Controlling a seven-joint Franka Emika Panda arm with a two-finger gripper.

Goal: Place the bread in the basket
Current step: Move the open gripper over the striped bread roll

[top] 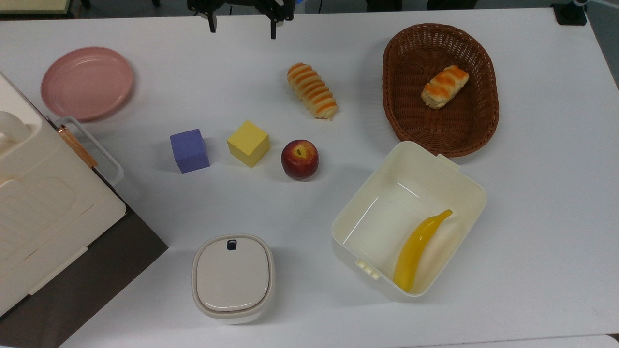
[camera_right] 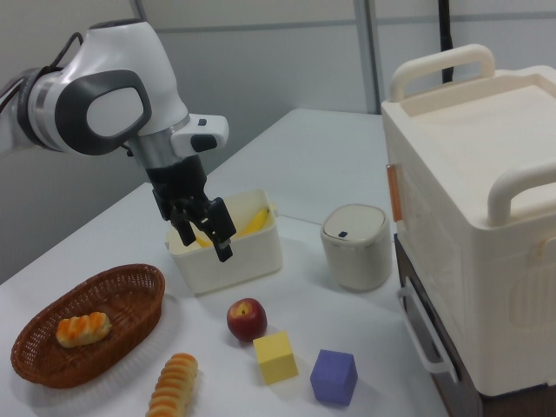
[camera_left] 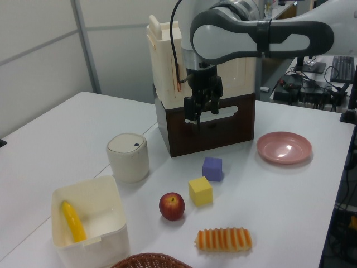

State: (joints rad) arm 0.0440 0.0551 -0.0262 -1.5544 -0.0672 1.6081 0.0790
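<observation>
Top view: gripper (top: pixel 242 26) at the upper edge, fingers spread apart and empty, hanging above the bare tabletop (top: pixel 532 217). Bread (top: pixel 312 90) lies free on the tabletop, long axis slanting down toward the top view's right, between the gripper and the basket (top: pixel 488 121); the basket already holds a bun (top: pixel 444 86). An apple (top: pixel 300 159) sits just below the bread, the yellow cube (top: pixel 248 143) beside that. Judgement: the reach comes first; best to close across the loaf's short width near its middle, with the wrist turned to match the slant.

Left view: gripper (camera_left: pixel 203 103) high, well above the cubes, nothing between the fingers. Bread (camera_left: pixel 223 240) rests near the front, a sliver of basket rim (camera_left: pixel 148 260) at the bottom edge. Judgement: a straight descent should clear the apple (camera_left: pixel 172 206).

Right view: gripper (camera_right: pixel 204 228) raised in front of the box (camera_right: pixel 252 259), fingers parted. Bread (camera_right: pixel 174 382) lies by the basket (camera_right: pixel 130 321), apart from it. Judgement: lift over the rim and release on the open weave beside the bun (camera_right: pixel 82 329).
</observation>
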